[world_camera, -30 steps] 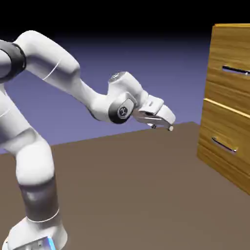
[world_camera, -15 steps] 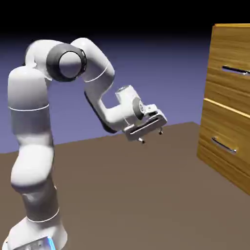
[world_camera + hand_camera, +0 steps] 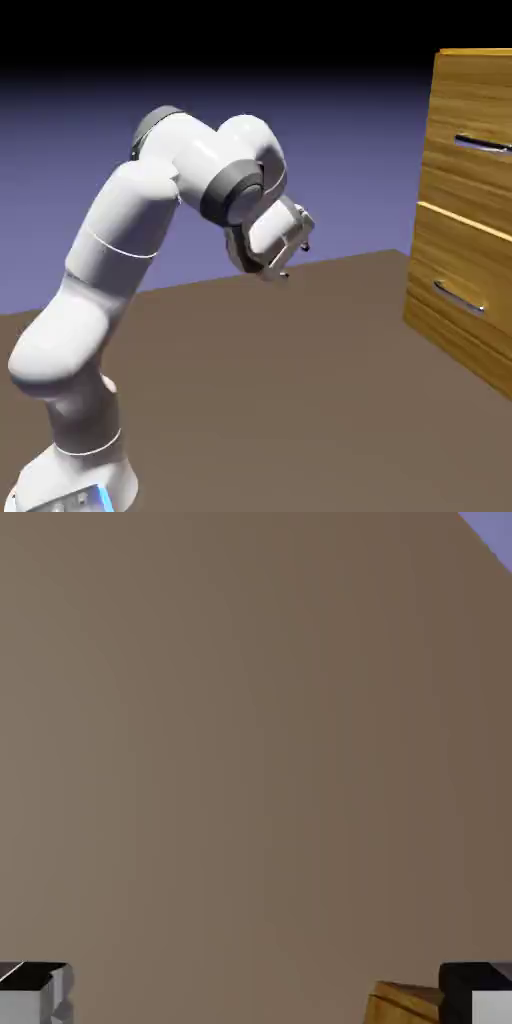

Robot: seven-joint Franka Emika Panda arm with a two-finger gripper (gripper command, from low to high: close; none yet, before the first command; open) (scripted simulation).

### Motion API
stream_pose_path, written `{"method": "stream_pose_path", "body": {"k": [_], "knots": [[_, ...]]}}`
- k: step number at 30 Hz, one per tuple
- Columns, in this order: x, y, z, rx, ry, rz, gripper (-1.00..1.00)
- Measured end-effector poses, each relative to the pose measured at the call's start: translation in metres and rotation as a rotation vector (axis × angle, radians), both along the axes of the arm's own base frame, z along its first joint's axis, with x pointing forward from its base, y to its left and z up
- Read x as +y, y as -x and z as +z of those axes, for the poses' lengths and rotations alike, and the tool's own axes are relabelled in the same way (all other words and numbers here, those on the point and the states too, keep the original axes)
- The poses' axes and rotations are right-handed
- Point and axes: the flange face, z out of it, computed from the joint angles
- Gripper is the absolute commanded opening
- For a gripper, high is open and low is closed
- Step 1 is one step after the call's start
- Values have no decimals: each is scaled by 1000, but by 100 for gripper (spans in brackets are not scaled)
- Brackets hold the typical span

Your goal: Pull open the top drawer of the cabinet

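Brown table – jaws wide apart, holding nothing – well short of the cabinet

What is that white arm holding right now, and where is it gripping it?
Nothing. The gripper is open and empty, hanging above the table, well short of the cabinet. The top drawer and its handle are untouched.

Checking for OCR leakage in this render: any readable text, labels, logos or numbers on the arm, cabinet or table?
No readable text in either view.
Arm: plain white and grey, no legible logo; a small blue patch at its base, no characters.
Cabinet: only wood grain and silver handles, top drawer included.
Table: bare brown.
Gripper: no markings visible.
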Motion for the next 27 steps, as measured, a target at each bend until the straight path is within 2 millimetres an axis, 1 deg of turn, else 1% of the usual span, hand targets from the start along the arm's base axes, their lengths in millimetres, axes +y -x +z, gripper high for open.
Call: {"method": "stream_pose_path", "body": {"k": [3,6,9,12,15,18,20,22,24,25,26,27], "knots": [[7,-15,22,-87,-29,56,0],[7,-33,48,-186,-64,85,0],[-4,-56,79,-294,-101,87,0],[-25,-82,112,-406,-135,59,0],[-58,-110,145,-518,-164,1,0],[-105,-139,176,-627,-183,-85,0],[-143,-158,194,-695,-190,-157,0],[-187,-176,210,-758,-190,-241,0],[-237,-192,222,-814,-185,-335,0],[-255,-197,225,-832,-181,-369,0],[-255,-197,225,-832,-181,-369,0],[-255,-203,225,-832,-182,-369,0]]}}
